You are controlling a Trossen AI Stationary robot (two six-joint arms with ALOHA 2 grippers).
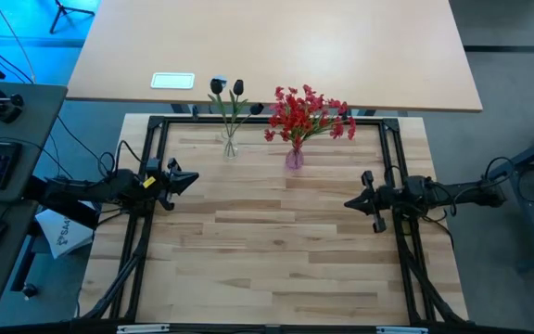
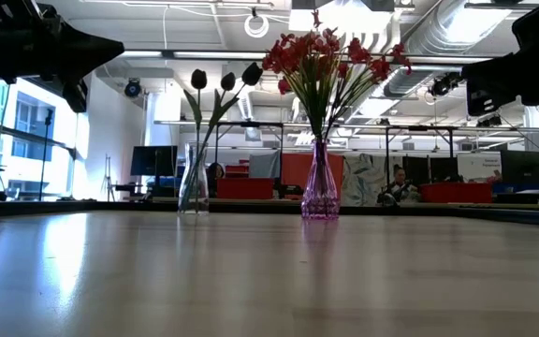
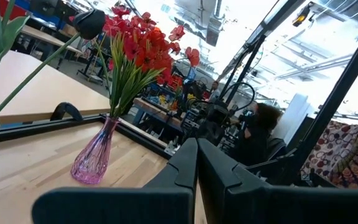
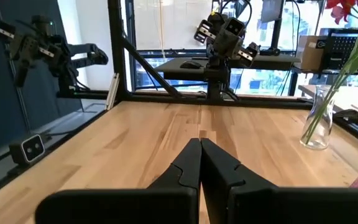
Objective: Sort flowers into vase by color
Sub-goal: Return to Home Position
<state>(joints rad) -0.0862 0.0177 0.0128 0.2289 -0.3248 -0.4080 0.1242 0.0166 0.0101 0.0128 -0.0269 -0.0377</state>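
- Red flowers (image 1: 309, 113) all stand in the pink vase (image 1: 294, 159) at the far edge of the surface (image 1: 276, 250), roughly in the middle.
- Dark buds (image 2: 228, 80) are in the clear vase (image 1: 229, 147), just to the left of the pink one. The low view shows three of them on thin green stems, leaning a bit apart.
- The two vases stand close together but don't touch, and both are upright.
- Left tool (image 1: 191, 178) hangs over the left side of the surface, pointing inward. It's closed with nothing in it, and the left wrist view shows the fingers (image 3: 182, 165) pressed together.
- Right tool (image 1: 350, 201) is over on the right side, facing the left one. It's closed and empty too, fingers (image 4: 188, 158) shut tight.
- Both tools are well clear of the vases, with bare wood between them.
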